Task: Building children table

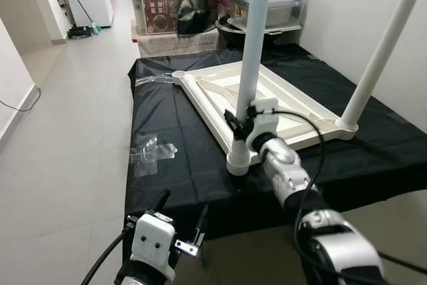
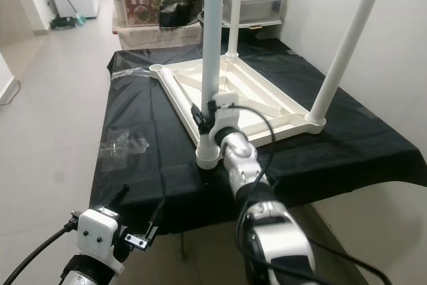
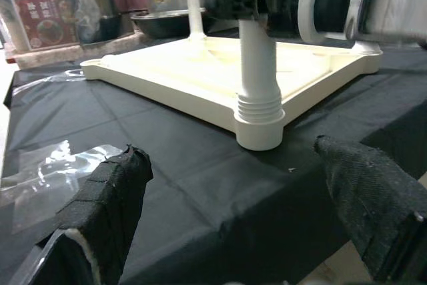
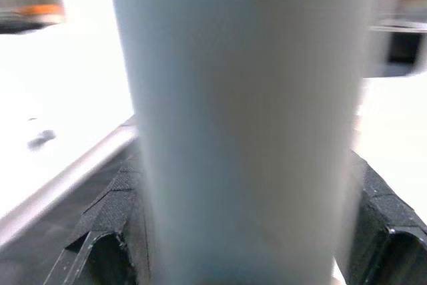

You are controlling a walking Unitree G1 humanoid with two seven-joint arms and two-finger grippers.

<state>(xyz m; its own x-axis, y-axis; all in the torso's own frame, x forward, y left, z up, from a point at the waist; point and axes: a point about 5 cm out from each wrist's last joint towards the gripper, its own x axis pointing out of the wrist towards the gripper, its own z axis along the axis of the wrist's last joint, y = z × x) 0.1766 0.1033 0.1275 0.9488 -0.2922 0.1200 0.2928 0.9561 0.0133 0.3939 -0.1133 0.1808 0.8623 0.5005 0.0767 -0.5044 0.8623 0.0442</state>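
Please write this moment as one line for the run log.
step: fitting table leg | right gripper: shut on leg above near corner socket | left gripper: open, idle below edge | tabletop: upside down on black cloth

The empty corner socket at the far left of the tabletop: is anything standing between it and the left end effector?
Nothing visible blocks it. Between the left end effector and the socket lies only flat black cloth with strips of clear tape.
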